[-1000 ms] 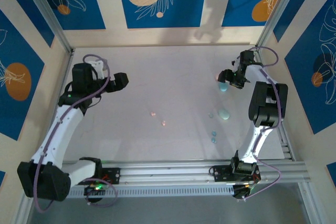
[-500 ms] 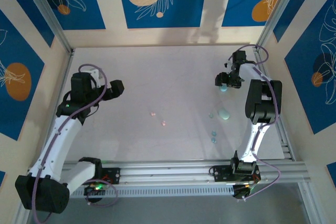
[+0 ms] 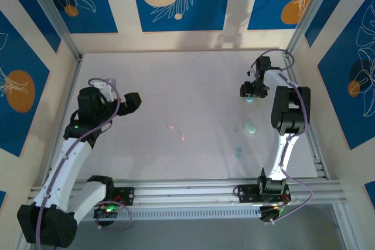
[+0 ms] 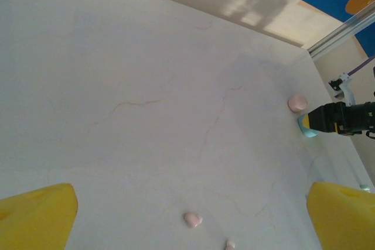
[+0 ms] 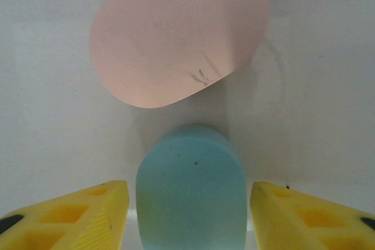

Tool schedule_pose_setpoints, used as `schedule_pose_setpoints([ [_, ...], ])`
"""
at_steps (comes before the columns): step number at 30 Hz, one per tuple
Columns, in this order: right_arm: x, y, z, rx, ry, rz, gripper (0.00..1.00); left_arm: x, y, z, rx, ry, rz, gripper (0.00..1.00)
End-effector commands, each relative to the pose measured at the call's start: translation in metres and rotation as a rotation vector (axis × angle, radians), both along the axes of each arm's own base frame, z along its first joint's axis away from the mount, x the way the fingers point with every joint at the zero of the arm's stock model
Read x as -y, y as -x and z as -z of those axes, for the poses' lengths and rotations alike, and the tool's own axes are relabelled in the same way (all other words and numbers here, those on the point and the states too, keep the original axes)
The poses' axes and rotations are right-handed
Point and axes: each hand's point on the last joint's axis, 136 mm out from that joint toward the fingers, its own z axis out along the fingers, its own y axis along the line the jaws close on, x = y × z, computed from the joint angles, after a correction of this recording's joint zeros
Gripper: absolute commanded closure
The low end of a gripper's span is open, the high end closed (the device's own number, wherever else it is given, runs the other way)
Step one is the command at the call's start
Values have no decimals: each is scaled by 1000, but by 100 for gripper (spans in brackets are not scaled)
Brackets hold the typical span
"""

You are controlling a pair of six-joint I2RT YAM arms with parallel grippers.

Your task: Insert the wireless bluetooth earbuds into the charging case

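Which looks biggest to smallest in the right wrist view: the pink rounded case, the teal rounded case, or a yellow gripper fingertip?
1. Pale pink rounded plastic case, largest.
2. Pale teal rounded plastic case, cut off at the frame edge.
3. Yellow fingertips of the right gripper, both alike.

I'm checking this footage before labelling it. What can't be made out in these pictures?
- Right wrist view: the teal case runs off the bottom edge, hiding its near end.
- Top view: the right end effector covers most of that case.
- Top view: the teal earbuds are too small to tell shape.
- Left wrist view: a pink earbud is cut by the bottom edge.
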Motion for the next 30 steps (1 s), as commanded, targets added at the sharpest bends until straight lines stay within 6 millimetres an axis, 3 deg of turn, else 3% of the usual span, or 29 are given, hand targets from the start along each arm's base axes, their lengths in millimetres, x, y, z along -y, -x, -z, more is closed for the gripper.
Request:
schedule_pose_setpoints([
  [1,-4,-1,2,-17,0,-30,46,2,3,-9,-16,17,3,0],
  [7,-10,0,1,-14,21,-52,51,0,5,-7,-18,22,-14,0],
  [14,-21,5,-1,-13,30,-83,64,-1,7,-8,-7,17,-14,0],
  [17,-32,8,-3,-11,27,-105,65,-1,7,-6,-10,16,-12,0],
  [20,-52,16,-2,-25,28,-161,65,0,7,-5,-10,19,-9,0],
  [26,-115,34,-6,-4,6,-354,64,8,7,-6,5,50,31,0],
  [30,-165,48,-36,117,-90,-495,64,20,6,-10,23,128,77,0],
])
